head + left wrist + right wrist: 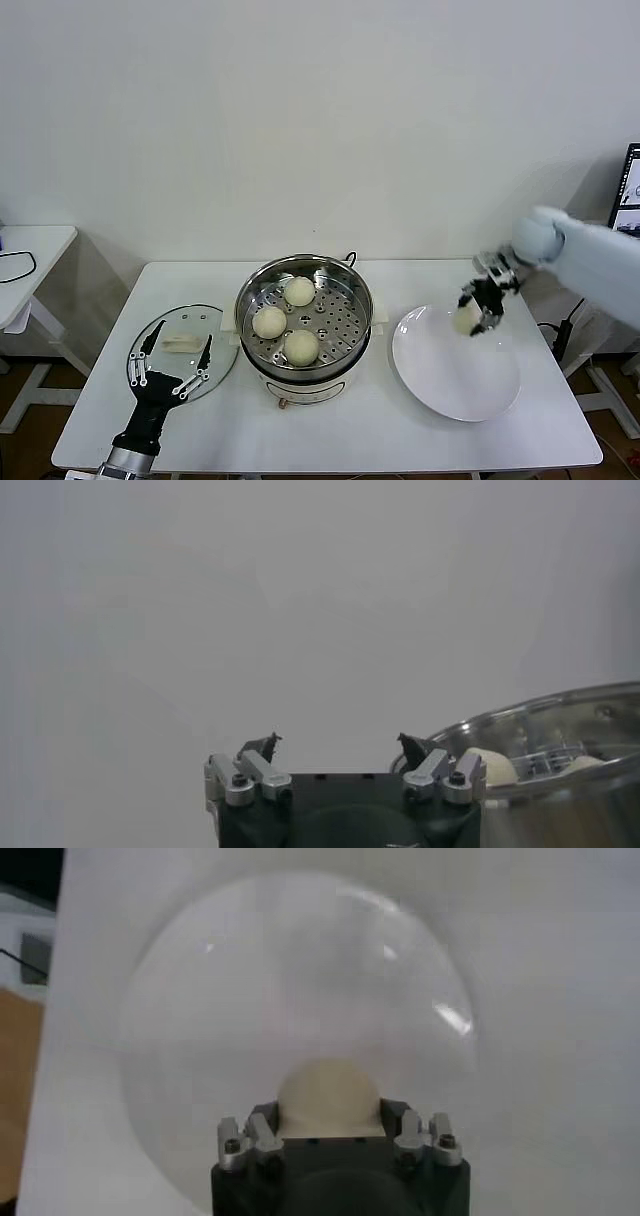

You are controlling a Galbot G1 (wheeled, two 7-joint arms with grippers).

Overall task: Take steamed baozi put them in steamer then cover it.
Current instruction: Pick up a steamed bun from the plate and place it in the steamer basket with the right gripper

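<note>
Three steamed baozi (pixel 299 291) (pixel 269 322) (pixel 301 346) lie on the perforated floor of the steamer (pixel 250 290) at the table's middle. My right gripper (pixel 478 310) is shut on another baozi (pixel 465 318) over the far edge of the white plate (pixel 455 375); in the right wrist view that baozi (pixel 328 1093) fills the space between the jaws of the right gripper (pixel 328 1116). The cover (pixel 215 372) lies flat to the left of the steamer. My left gripper (pixel 183 334) hovers open over it, holding nothing. The left wrist view shows the left gripper (pixel 337 742) open beside the steamer (pixel 560 715).
The white table (pixel 110 420) ends close in front of the steamer and plate. A small side table (pixel 30 250) stands at far left, and a screen (pixel 630 190) at far right behind my right arm.
</note>
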